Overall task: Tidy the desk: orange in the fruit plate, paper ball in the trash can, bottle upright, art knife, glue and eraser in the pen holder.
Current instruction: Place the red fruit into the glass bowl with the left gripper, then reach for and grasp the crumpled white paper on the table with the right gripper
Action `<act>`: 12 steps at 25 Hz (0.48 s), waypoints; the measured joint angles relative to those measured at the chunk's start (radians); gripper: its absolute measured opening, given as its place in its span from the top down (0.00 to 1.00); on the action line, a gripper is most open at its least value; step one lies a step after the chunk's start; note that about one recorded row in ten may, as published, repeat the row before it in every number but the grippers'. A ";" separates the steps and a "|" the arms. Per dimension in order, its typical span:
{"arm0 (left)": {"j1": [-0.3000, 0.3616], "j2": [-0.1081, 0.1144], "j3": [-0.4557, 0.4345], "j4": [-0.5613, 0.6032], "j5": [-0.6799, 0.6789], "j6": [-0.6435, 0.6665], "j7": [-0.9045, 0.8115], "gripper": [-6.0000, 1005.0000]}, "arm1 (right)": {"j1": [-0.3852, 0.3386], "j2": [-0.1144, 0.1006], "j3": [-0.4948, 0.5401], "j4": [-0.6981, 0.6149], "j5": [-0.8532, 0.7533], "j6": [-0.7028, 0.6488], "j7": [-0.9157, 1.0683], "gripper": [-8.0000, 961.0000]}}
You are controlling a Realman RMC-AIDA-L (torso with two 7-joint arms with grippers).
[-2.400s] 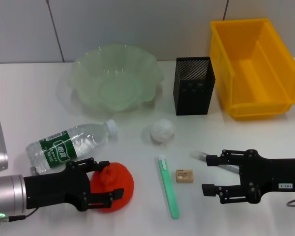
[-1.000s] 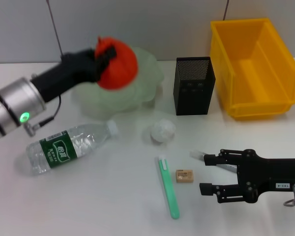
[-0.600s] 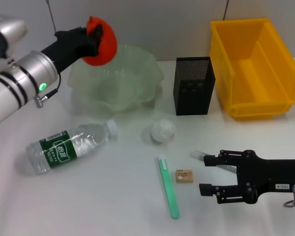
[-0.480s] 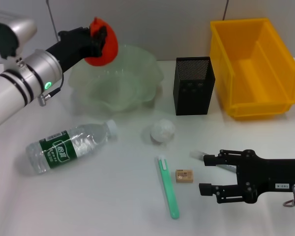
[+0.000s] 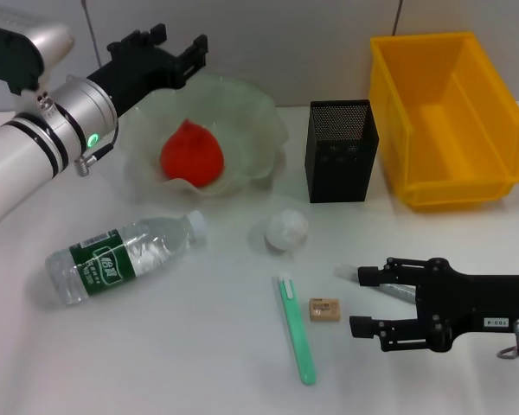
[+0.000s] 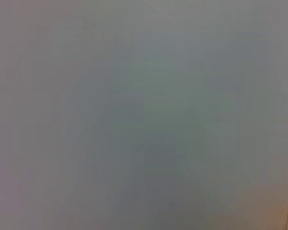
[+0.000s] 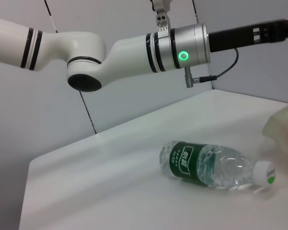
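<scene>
Trash can (image 5: 450, 121) right of pen holder (image 5: 341, 151), just beside. Fruit plate (image 5: 264, 130) left of holder; orange (image 5: 191, 155) rests inside plate. Bottle (image 5: 121, 258) lies on side, front-left of holder. Left gripper (image 5: 175, 45) above plate's far left rim, fingers spread, empty. Right gripper (image 5: 363, 300) front of holder, released, near eraser (image 5: 324, 309).

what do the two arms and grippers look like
The left arm is glossy white with black bands, a silver wrist cuff with a green light, a thin black cable and a black two-fingered left gripper. The right gripper is black too, with a small white label.
</scene>
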 joint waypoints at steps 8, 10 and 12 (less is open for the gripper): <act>0.162 0.023 0.142 0.133 0.013 0.462 -0.367 0.29 | 0.004 -0.003 0.001 -0.005 0.000 0.008 -0.002 0.17; 0.226 0.033 0.193 0.202 0.056 0.574 -0.439 0.26 | 0.005 -0.004 0.001 -0.006 0.000 0.008 -0.001 0.17; 0.259 0.041 0.215 0.234 0.096 0.631 -0.473 0.24 | 0.006 -0.006 0.002 -0.006 0.000 0.009 0.000 0.17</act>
